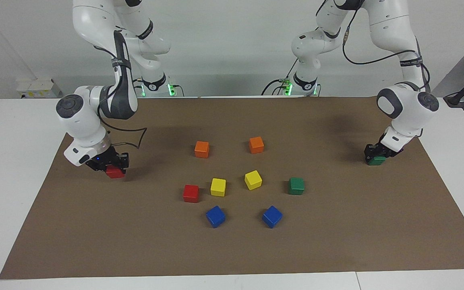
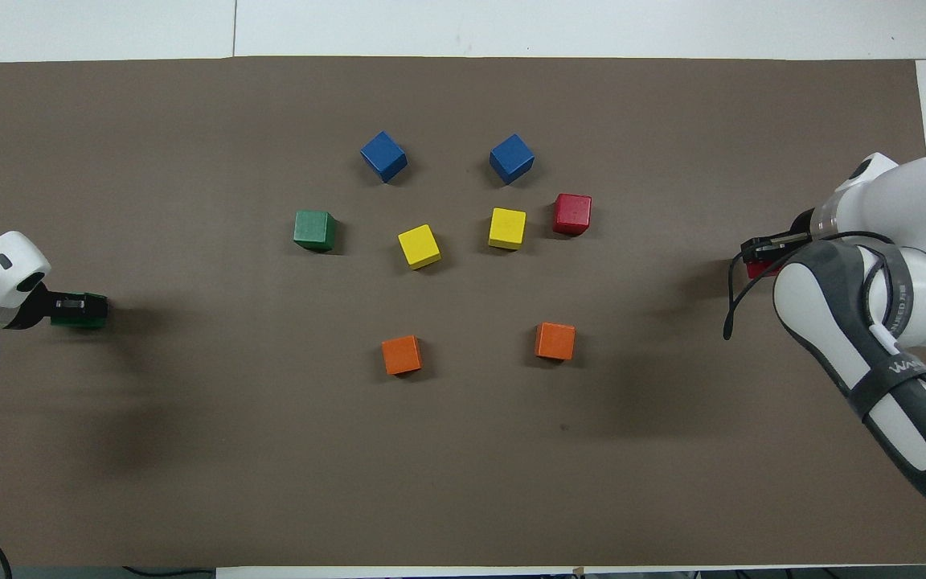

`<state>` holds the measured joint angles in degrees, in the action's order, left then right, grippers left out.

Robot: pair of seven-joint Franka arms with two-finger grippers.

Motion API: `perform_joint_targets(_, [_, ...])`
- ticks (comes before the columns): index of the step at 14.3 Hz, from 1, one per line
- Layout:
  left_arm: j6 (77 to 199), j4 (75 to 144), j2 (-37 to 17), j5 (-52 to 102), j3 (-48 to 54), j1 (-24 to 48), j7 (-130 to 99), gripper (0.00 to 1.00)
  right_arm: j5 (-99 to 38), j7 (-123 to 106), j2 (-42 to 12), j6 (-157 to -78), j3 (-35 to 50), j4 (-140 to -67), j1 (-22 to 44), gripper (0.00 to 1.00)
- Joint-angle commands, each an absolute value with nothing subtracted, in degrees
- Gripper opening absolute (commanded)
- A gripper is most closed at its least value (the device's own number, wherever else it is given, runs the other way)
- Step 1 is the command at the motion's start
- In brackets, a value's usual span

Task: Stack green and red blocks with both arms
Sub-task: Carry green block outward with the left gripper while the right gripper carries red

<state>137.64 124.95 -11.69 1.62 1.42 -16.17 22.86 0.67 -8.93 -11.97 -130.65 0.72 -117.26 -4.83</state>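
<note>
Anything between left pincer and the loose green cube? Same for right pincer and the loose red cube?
Nothing visible. Only bare mat lies between the left pincer, at the outer green cube, and the loose green cube. Likewise from the right pincer, shut on the held red cube, to the loose red cube.

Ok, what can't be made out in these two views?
- Red block at the right arm: in the overhead view only a sliver shows, because the arm and its jaws cover the rest.
- Green block at the left arm: in the facing view the jaws cover its top, and whether it touches the mat is unclear.
- Both arms' upper parts: cut off by the picture edges in both views.
</note>
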Motion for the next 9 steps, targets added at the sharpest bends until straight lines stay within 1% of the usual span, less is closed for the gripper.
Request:
perform_joint_targets(1, [137.12, 124.54, -11.17, 1.85, 1.23, -16.61, 26.1, 1.0, 0.53, -10.55, -10.81, -133.41, 0.97, -120.23, -5.45, 0.0])
perform_joint_targets(3, [131.17, 120.52, -10.81, 1.85, 1.23, -16.09, 26.1, 1.0, 0.53, -10.46, -11.6, -134.29, 0.97, -120.5, -5.8, 0.0])
perform_joint_targets(5, [122.91, 112.72, -10.98, 1.85, 1.4, -14.86, 25.93, 1.0, 0.53, -10.55, -12.21, -135.52, 0.97, -120.76, -5.89, 0.0])
perform_joint_targets(7, [116.39, 104.89, -11.69, 1.85, 1.32, -11.61, 25.75, 1.0, 0.53, -10.63, -13.09, -136.05, 0.97, -120.85, -5.98, 0.0])
perform_joint_targets(9, [113.92, 100.04, -12.13, 1.93, 1.41, -7.32, 24.44, 1.0, 0.53, -10.72, -14.32, -137.98, 0.97, -121.11, -6.06, 0.0])
